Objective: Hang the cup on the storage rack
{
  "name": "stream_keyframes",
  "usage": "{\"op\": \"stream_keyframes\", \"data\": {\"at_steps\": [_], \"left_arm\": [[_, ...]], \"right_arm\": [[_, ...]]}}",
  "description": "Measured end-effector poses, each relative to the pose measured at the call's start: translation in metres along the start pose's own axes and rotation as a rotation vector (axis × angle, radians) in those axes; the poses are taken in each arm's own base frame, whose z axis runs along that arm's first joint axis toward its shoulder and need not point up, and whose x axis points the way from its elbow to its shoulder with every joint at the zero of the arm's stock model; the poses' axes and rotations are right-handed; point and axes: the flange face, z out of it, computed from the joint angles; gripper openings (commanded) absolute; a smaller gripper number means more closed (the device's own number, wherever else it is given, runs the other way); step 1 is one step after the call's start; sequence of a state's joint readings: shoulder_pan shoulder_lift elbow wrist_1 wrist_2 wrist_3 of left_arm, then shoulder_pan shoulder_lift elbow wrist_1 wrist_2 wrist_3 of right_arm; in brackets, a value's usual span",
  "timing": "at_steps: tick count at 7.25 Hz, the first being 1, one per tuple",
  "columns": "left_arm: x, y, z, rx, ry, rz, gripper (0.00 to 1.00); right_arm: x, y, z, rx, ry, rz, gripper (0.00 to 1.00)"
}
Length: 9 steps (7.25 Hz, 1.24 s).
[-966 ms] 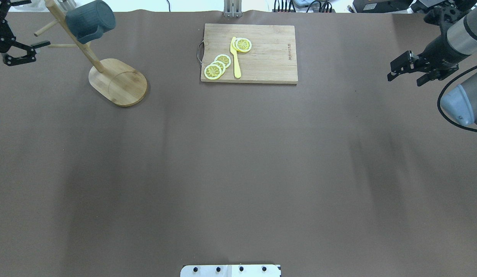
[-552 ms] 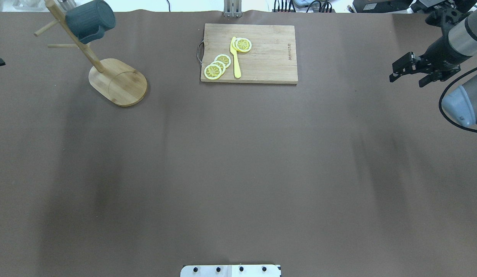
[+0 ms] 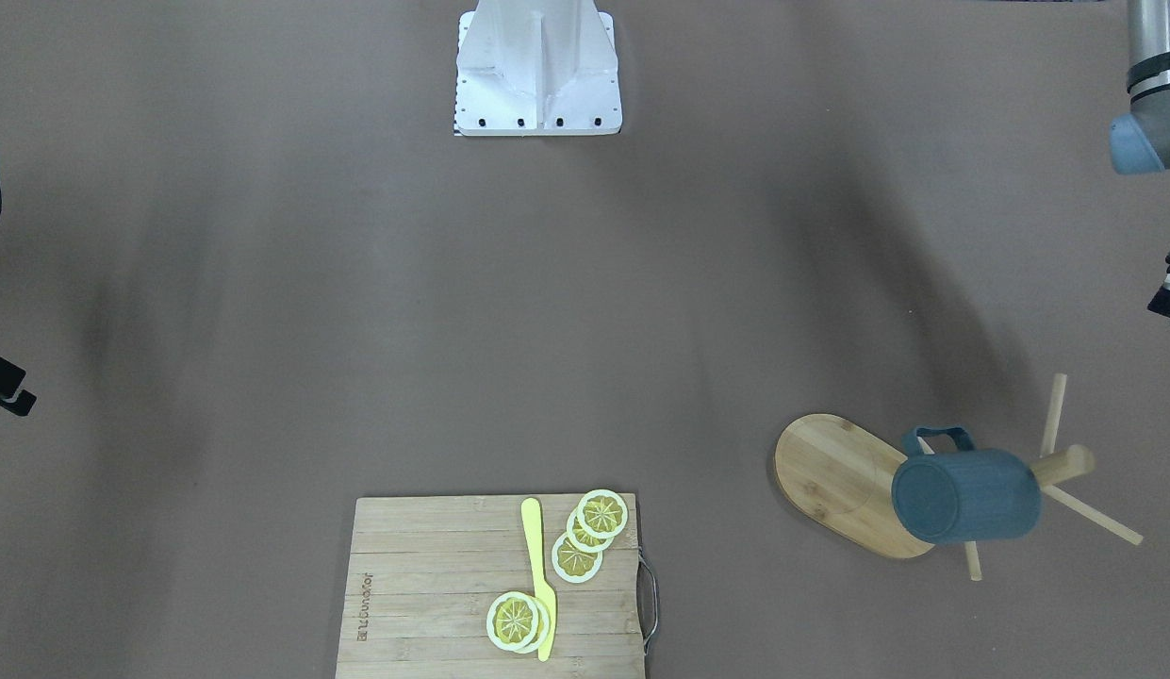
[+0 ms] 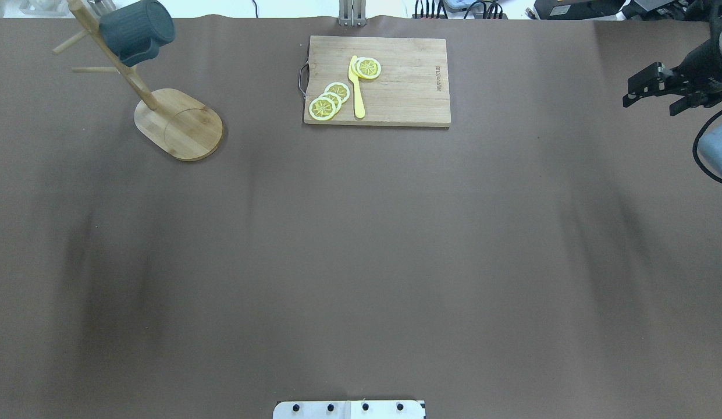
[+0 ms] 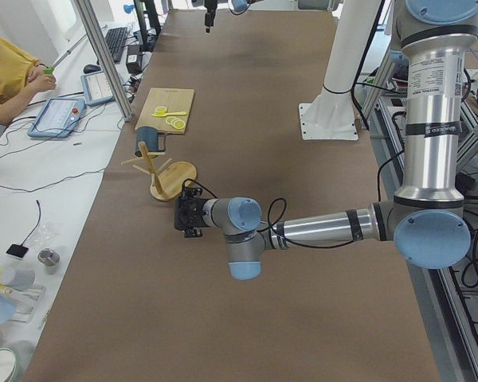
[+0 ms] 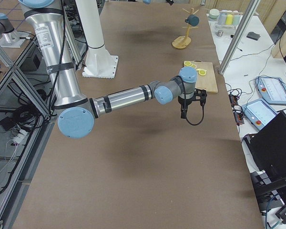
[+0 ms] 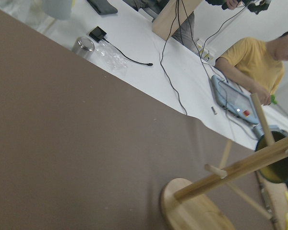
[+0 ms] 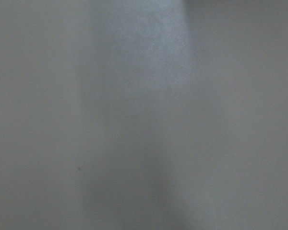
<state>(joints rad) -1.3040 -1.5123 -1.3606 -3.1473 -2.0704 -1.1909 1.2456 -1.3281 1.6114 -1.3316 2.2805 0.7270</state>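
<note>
Hanging on the storage rack (image 4: 178,123), clear of the desk, the cup (image 4: 137,30) is shown tilted, with its loop handle sticking out away from the central post. A dark slate-blue ribbed wall and a flat base are presented to the front-facing camera; a yellow-green interior is glimpsed in the left wrist view. The rack is stood near the corner where the operators' edge meets the robot's left end of the desk. A wooden cutting board (image 4: 395,87) bearing lemon slices (image 4: 329,100) and a yellow knife (image 4: 356,93) is laid at the middle of the operators' edge. The right gripper (image 4: 650,103) is held with fingers apart near the right end. The left gripper (image 5: 180,216) is seen beside the left end; it is spread.
</note>
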Motion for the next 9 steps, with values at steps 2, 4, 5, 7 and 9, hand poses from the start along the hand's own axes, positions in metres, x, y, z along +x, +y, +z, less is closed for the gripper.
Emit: {"op": "stream_keyframes", "data": {"at_steps": [2,4,5,7,9], "left_arm": [[-0.032,-0.018,-0.013,-0.007,-0.147,0.268,0.98],[-0.051,-0.045,-0.023,-0.061,-0.301,0.474,0.98],[-0.048,-0.058,-0.023,-0.123,-0.368,0.487,0.98],[-0.032,-0.067,-0.018,-0.281,-0.422,0.406,0.98],[-0.021,-0.059,-0.012,-0.446,-0.358,0.283,0.98]], "right_arm": [[0.034,-0.003,-0.012,0.021,0.017,-0.018,1.00],[0.069,-0.003,-0.021,0.032,0.035,-0.056,1.00],[0.089,0.001,-0.023,0.030,0.045,-0.072,1.00],[0.131,0.013,-0.025,0.018,0.062,-0.094,1.00],[0.154,0.025,-0.022,0.002,0.072,-0.105,1.00]]}}
